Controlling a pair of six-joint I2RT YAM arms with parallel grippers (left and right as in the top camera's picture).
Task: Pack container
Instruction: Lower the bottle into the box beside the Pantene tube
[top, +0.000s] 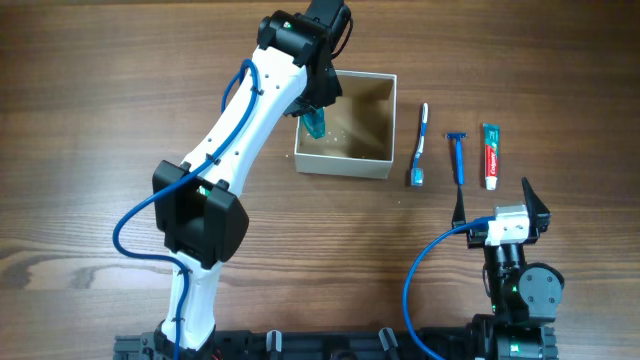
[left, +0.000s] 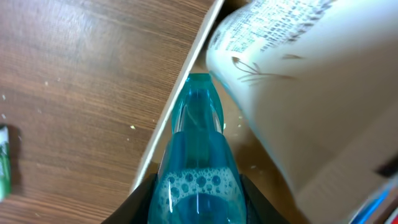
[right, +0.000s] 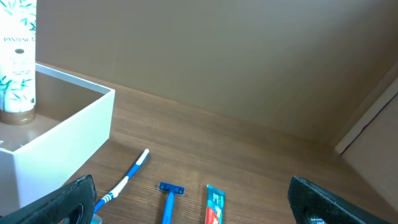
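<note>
The container (top: 343, 164), a square white-walled box with a tan inside, stands at the table's middle back. My left gripper (top: 316, 108) is shut on a teal bottle (top: 317, 124) and holds it, neck down, over the box's left part. In the left wrist view the teal bottle (left: 198, 163) sits between the jaws, just inside the box wall (left: 185, 84) and next to a white shampoo bottle (left: 292, 74). My right gripper (top: 496, 197) is open and empty, near the front right. The right wrist view shows the container (right: 74, 134) with the white bottle (right: 17, 62) upright in it.
A blue-and-white toothbrush (top: 421, 146), a blue razor (top: 458, 156) and a toothpaste tube (top: 490, 155) lie in a row right of the box. They also show in the right wrist view: toothbrush (right: 124, 177), razor (right: 169, 200), toothpaste (right: 213, 206).
</note>
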